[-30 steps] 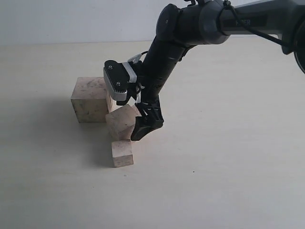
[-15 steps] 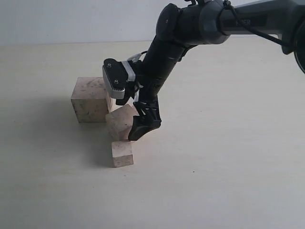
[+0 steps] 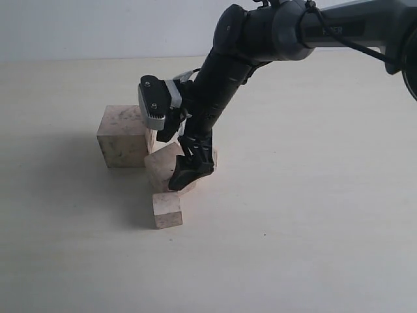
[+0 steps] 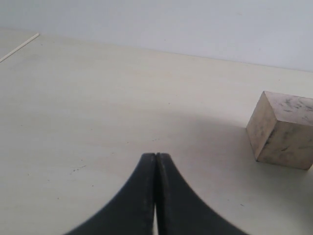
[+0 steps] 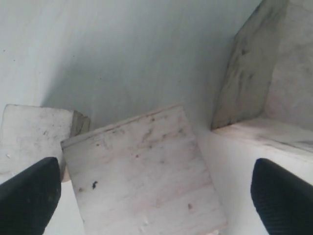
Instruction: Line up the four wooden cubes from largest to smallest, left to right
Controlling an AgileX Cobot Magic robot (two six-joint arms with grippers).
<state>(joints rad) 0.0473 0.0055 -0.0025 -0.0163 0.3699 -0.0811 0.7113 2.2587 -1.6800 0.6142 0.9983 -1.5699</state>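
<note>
R fingers (image 5: 281, 198) wide astride cube (image 5: 142, 171)

A pale cream tabletop (image 3: 313, 248) fills nearly everything here, matte with faint grain and a few dark specks. Behind it stands a plain whitish wall (image 3: 98, 29). The light is soft, and blurry shadows (image 3: 65, 156) fall leftward.

Right claw (image 5: 156, 196) spread wide, angled downward; left claw (image 4: 155, 169) pressed closed.

The wooden cubes (image 3: 122, 140) look matt, raw and speckled; the tabletop (image 3: 313, 215) is smooth, pale, perhaps laminate.
</note>
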